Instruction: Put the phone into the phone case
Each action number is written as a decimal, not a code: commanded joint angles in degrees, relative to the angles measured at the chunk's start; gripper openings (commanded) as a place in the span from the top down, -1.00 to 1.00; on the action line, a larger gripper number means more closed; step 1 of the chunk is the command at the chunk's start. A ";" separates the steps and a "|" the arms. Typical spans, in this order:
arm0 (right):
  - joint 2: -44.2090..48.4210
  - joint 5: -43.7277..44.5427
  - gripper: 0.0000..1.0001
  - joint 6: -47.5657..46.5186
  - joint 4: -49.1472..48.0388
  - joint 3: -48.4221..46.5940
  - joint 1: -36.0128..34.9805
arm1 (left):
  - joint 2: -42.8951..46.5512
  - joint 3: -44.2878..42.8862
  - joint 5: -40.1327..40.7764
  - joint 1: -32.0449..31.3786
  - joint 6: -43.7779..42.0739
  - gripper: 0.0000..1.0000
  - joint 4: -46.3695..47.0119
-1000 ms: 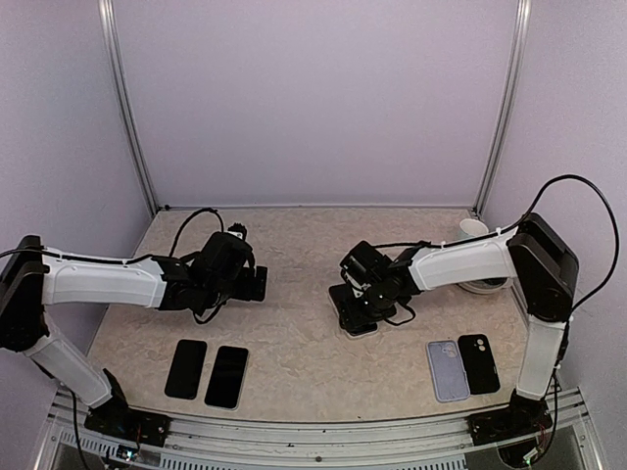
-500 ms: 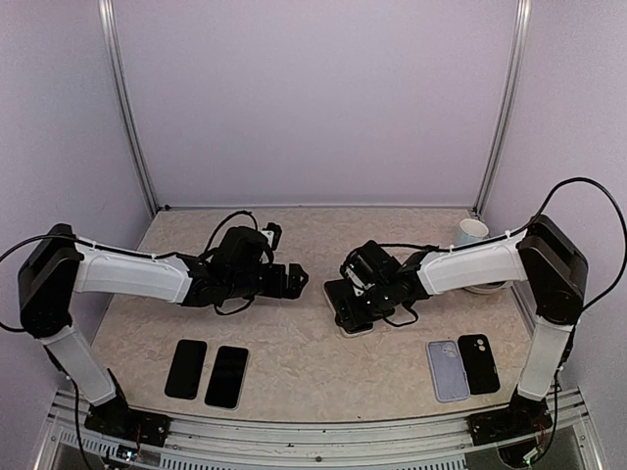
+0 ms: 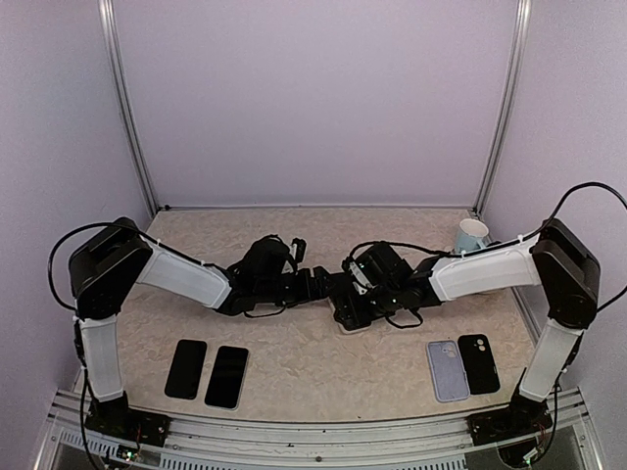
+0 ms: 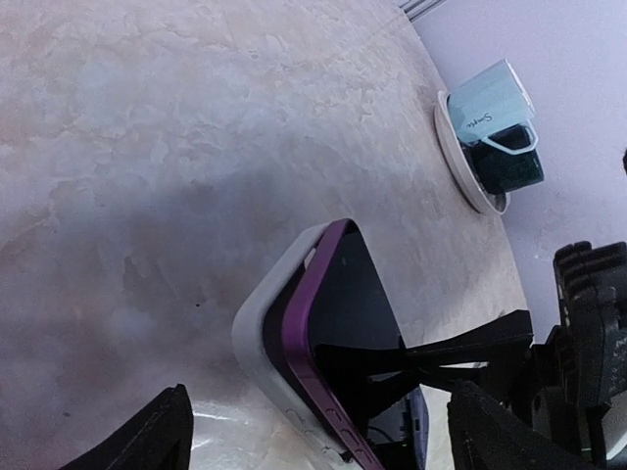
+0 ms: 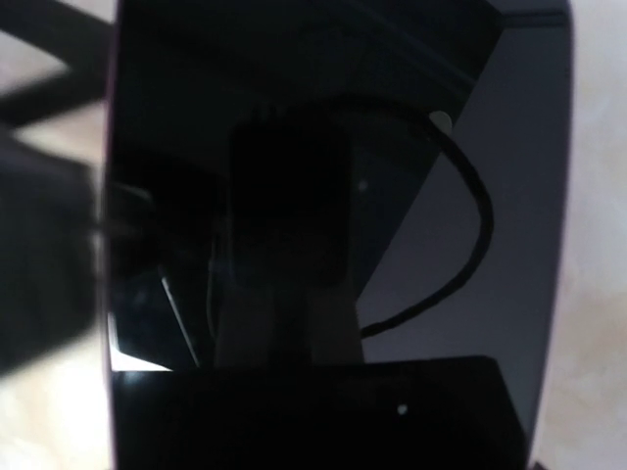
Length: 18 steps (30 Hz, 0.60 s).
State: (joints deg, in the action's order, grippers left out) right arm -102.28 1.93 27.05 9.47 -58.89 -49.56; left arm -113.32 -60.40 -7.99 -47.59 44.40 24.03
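The left arm has swung in from the left side of the table (image 3: 294, 357) over the last second. The left gripper (image 3: 318, 286) now sits at the middle, just beside the right gripper (image 3: 355, 299). Its fingers (image 4: 147, 441) stand wide apart, holding nothing, with a corner of the phone (image 4: 343, 299) ahead of the gap between them.

The phone and its pale case (image 4: 257, 338) have stayed near the middle of the table. The phone's purple edge is tilted up out of the case, not seated flat. The right gripper has hardly moved and hangs low over the phone. It grips the phone.

A cup (image 4: 495, 122) lies on a saucer (image 4: 456, 157) at the far right corner. Two dark phones (image 3: 206, 372) lie at the near left edge and two spare cases (image 3: 462, 367) at the near right.
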 commanded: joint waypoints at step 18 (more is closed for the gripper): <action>5.03 -1.66 0.30 -2.37 -9.33 3.59 -0.49 | -5.36 -2.85 -3.29 0.14 5.78 0.11 9.20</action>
State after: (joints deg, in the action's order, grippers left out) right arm -99.33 1.04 25.23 4.27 -55.44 -49.56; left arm -117.10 -61.65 -10.92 -47.59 50.41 31.64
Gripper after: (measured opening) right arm 0.754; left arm 0.493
